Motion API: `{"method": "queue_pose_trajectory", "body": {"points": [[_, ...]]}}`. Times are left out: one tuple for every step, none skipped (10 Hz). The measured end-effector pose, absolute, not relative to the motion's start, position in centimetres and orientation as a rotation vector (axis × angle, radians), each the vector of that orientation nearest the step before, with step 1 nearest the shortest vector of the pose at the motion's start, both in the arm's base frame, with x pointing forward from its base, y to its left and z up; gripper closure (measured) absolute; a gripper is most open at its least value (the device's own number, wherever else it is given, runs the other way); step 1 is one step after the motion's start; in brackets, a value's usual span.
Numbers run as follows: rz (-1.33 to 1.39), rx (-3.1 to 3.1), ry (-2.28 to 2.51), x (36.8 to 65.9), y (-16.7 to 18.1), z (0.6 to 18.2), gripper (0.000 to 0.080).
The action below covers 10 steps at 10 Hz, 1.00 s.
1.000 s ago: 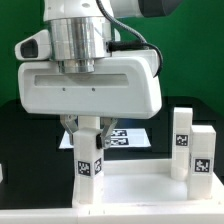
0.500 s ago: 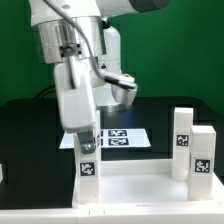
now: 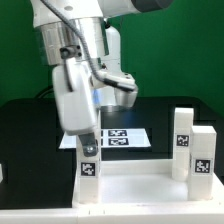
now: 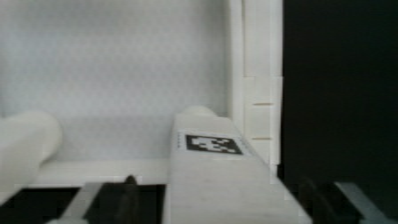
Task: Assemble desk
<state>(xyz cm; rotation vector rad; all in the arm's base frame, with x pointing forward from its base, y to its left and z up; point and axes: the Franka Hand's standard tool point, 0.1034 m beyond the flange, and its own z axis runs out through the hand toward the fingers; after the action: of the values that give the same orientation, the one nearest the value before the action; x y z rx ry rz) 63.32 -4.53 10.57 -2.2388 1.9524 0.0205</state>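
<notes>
The desk tabletop (image 3: pixel 140 185) is a white plastic tray with a raised rim, lying flat on the black table (image 3: pixel 30 130) at the lower middle of the exterior view, and it serves here as the landmark. Three short square white legs stand upright on it, each bearing a black-and-white square tag: one leg (image 3: pixel 88 165) at the tabletop's corner toward the exterior view's left, and two more, a nearer leg (image 3: pixel 202 155) and a farther leg (image 3: pixel 183 135), close together at its side toward the exterior view's right. The gripper (image 3: pixel 88 135) hangs directly above the left-hand leg, its fingers reaching down around the leg's top; in the wrist view the same leg (image 4: pixel 222 160) stands between the two dark fingertips (image 4: pixel 125 195), with a visible gap on each side, so the jaws look released rather than clenched on it. That view also shows the tabletop's smooth white inner surface and its rim running alongside the leg, plus a rounded white shape at the edge that cannot be identified. Behind the tabletop, flat on the table, lies the marker board (image 3: pixel 122 137), partly hidden by the arm. The table is matte black and a plain green wall (image 3: pixel 190 50) fills the background above it.
</notes>
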Motion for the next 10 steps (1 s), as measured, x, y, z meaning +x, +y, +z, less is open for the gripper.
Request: {"method": "queue_pose_trajectory", "body": {"points": [[-0.001,-2.406,1.735,63.3,-4.7,10.5,0.0215],[0.014,-2.546,1.528,63.0,-4.4,10.5,0.0215],[0.005,-2.557,1.508,63.1,-4.5,10.5,0.0161],[-0.007,-2.631,1.38,63.0,-4.5,10.5,0.0153],[-0.018,-2.688,1.268,63.0,-4.6,10.5,0.0153],[-0.038,-2.779,1.092,63.1,-4.6,10.5,0.0153],[-0.099,-2.938,0.733,63.4,-4.6,11.0,0.0151],[-0.16,-2.99,0.542,63.7,-4.9,11.0,0.0151],[-0.221,-2.996,0.576,63.6,-5.4,10.9,0.0151],[-0.195,-2.977,0.645,63.4,-5.2,10.8,0.0268]]}}
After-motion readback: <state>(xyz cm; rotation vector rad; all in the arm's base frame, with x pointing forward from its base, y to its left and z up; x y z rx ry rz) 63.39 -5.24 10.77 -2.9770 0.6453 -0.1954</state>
